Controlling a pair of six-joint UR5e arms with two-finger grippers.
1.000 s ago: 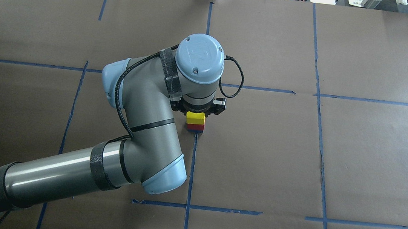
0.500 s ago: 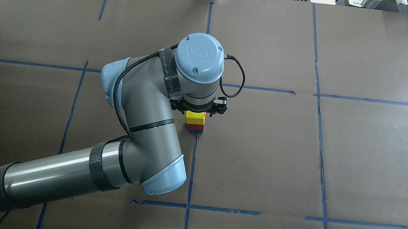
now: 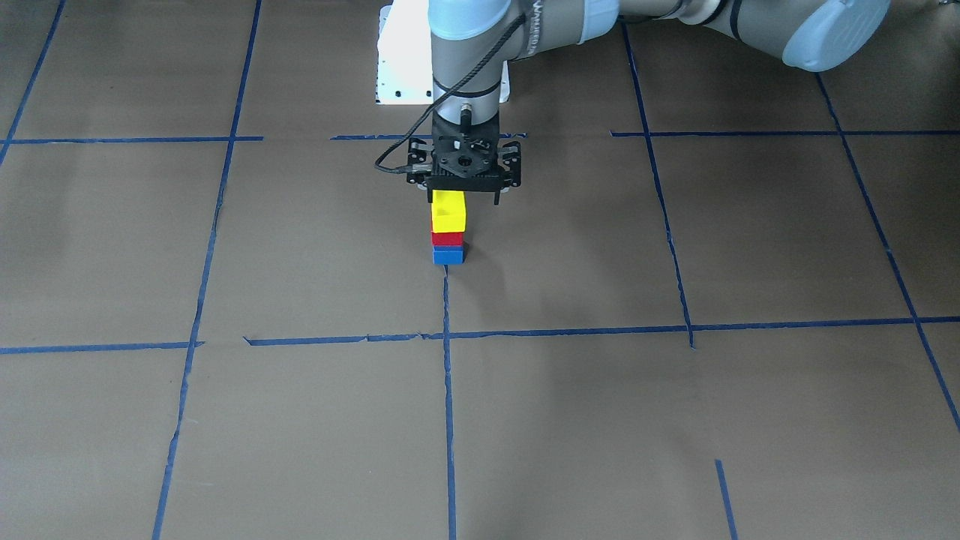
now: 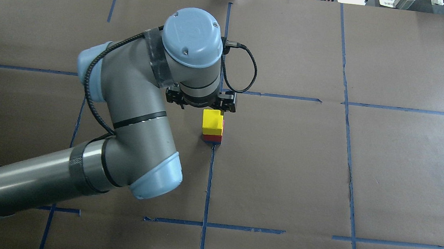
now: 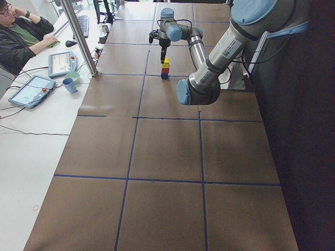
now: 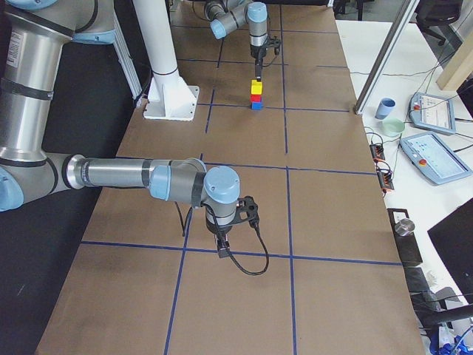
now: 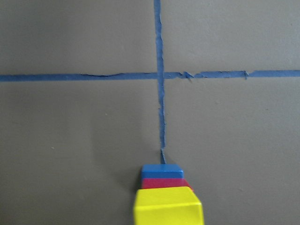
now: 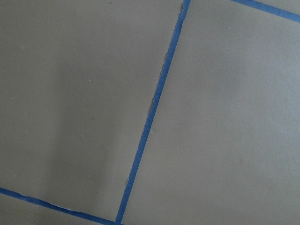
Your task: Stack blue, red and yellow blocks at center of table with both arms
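The three blocks stand stacked at the table [image 4: 283, 168] center, on a tape line: blue block [image 3: 448, 256] at the bottom, red block [image 3: 447, 239] in the middle, yellow block [image 3: 448, 213] on top. The left wrist view looks down on the yellow block [image 7: 168, 206], red block [image 7: 164, 183] and blue block [image 7: 162, 170]. My left gripper [image 3: 463, 201] hangs open just above the yellow block [image 4: 211, 124], touching nothing. My right gripper [image 6: 222, 250] shows only in the exterior right view, low over bare paper; I cannot tell whether it is open or shut.
The white pedestal base [image 3: 405, 67] stands at the robot's edge of the table. My left arm's elbow [image 4: 125, 102] spans the table's left half. Beyond the far edge, a person [image 5: 21, 36] sits at a desk with tablets [image 5: 31, 90] and a cup [image 5: 69, 85].
My left gripper has risen off the yellow block. The yellow block stays on the stack, its top now uncovered.
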